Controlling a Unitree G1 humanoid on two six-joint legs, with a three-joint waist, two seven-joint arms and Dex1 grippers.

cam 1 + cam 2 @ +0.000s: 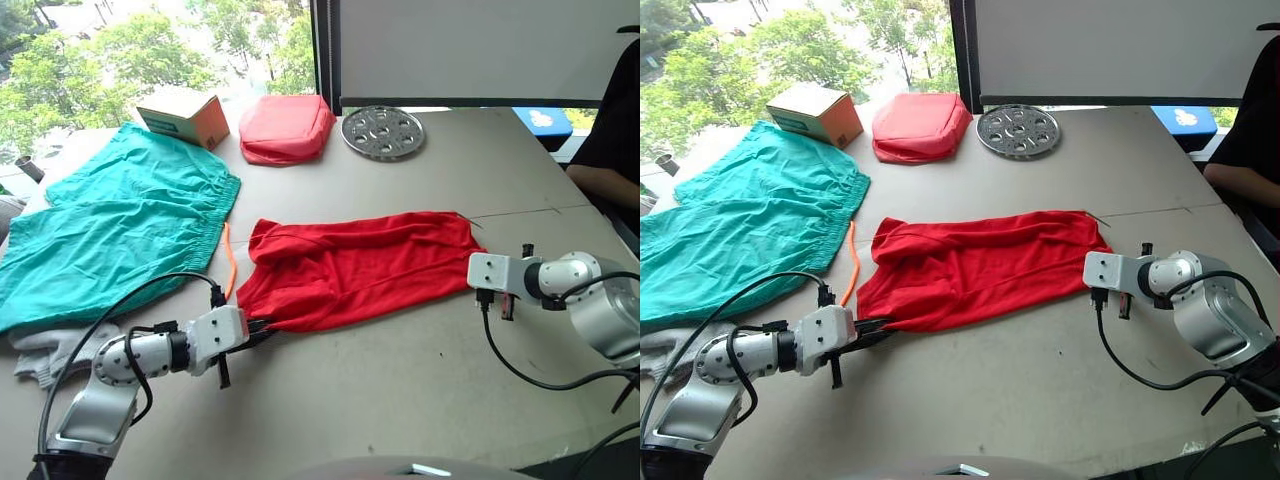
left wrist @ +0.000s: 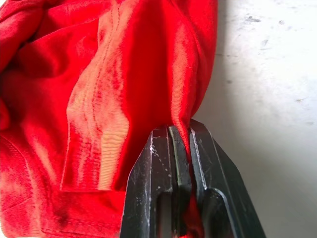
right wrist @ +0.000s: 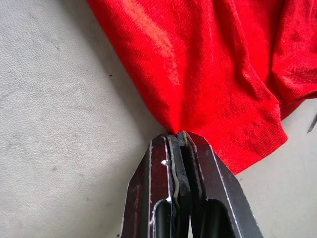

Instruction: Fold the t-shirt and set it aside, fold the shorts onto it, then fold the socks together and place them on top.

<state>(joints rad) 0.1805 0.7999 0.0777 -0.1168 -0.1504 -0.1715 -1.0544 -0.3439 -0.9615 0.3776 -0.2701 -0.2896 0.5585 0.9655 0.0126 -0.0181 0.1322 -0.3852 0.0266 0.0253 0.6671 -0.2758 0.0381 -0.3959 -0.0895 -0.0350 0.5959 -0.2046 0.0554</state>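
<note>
Lying across the middle of the grey table (image 1: 420, 400), the t-shirt (image 1: 360, 268) — folded into a long red band, long axis running left to right between the two arms, far edge roughly straight, near edge sagging toward the left end. Pinching the near-left corner of the band: left gripper (image 2: 181, 136), fingers closed tight on a ridge of red cloth standing up between them. Pinching the right end: right gripper (image 3: 177, 136), fingers pressed together on a small peak of the hem, the rest of the cloth fanning away from the tips. Spreading out at the left side of the table, the shorts (image 1: 110, 230) — teal, lying flat, waistband facing the t-shirt, orange drawstring (image 1: 230, 262) trailing in the gap between the two garments. Peeking out from under the near edge of the shorts, beside the left arm, the socks (image 1: 45, 352), bunched. Sitting along the far edge by the window: cardboard box (image 1: 185, 117), pinkish-red padded pouch (image 1: 287, 128), round perforated metal plate (image 1: 383, 132), all well apart from the t-shirt.
</note>
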